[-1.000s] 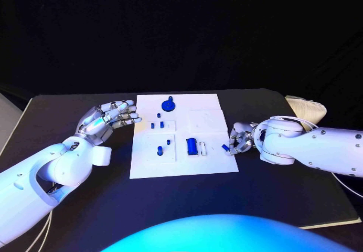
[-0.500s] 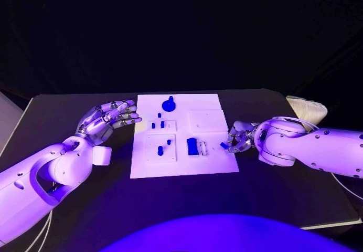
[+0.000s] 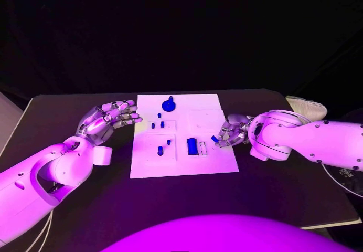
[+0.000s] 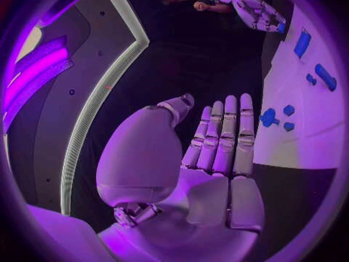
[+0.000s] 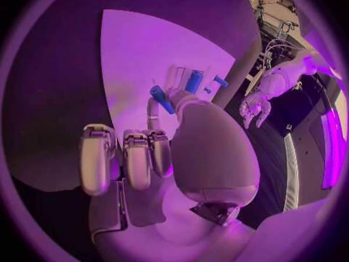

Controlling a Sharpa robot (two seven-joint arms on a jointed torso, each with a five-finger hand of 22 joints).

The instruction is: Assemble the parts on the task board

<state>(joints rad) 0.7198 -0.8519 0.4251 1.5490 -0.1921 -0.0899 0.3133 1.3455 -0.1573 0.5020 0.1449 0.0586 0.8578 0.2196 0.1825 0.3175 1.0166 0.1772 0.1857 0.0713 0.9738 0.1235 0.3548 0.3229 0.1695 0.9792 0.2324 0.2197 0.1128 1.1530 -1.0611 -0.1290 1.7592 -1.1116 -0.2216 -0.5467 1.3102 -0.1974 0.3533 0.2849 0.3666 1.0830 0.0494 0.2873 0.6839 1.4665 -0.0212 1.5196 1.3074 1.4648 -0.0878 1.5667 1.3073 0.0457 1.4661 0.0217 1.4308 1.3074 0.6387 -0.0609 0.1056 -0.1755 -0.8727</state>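
The white task board (image 3: 215, 163) lies mid-table with several blue parts on it: a round piece (image 3: 169, 104) at its far end, small pegs (image 3: 157, 125) and a larger block (image 3: 192, 146). My right hand (image 3: 233, 131) hovers at the board's right edge and pinches a small blue part (image 3: 215, 138) between thumb and finger. The right wrist view shows that part (image 5: 161, 98) held above the board (image 5: 138, 46). My left hand (image 3: 109, 118) stays left of the board with its fingers apart and nothing in it; the left wrist view shows its fingers (image 4: 221, 134) straight beside the board (image 4: 305, 134).
A pale bundle (image 3: 306, 107) lies at the table's far right edge. Bare black table (image 3: 91, 199) surrounds the board on all sides. A white slot piece (image 3: 203, 147) sits beside the blue block.
My right hand has carried the small blue part left and slightly away from me, in over the board's right edge. The left hand has stayed put.
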